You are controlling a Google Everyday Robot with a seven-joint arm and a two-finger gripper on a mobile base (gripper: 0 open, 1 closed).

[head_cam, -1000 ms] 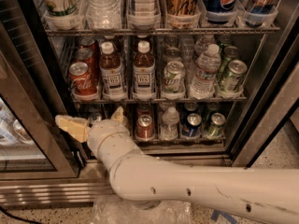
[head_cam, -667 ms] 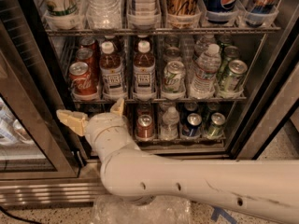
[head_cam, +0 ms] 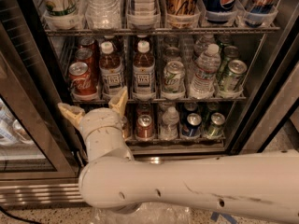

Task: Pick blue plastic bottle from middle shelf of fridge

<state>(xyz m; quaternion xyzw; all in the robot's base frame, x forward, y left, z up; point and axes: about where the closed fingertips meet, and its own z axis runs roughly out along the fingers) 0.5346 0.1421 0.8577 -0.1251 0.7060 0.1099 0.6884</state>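
The fridge (head_cam: pixel 275 101) stands open in front of me. On its middle shelf (head_cam: pixel 159 98) two brown-liquid bottles with white caps and dark blue-and-white labels stand side by side: the blue plastic bottle (head_cam: pixel 111 73) and a second like it (head_cam: pixel 143 72). Red cans (head_cam: pixel 82 78) stand to their left, green cans (head_cam: pixel 173 78) and a clear water bottle (head_cam: pixel 203 73) to their right. My gripper (head_cam: pixel 95 107) is open, its tan fingers (head_cam: pixel 118 101) spread, just below the shelf's front edge under the left bottle, touching nothing.
The top shelf (head_cam: pixel 159 30) holds cans and a clear bottle in clear trays. The lower shelf (head_cam: pixel 177 139) holds short cans and a small bottle. The glass door (head_cam: pixel 23 125) hangs open at the left. My white arm (head_cam: pixel 196 185) crosses the bottom of the view.
My gripper has risen and moved a little right, from beside the lower shelf toward the front edge of the middle shelf. The drinks have not moved.
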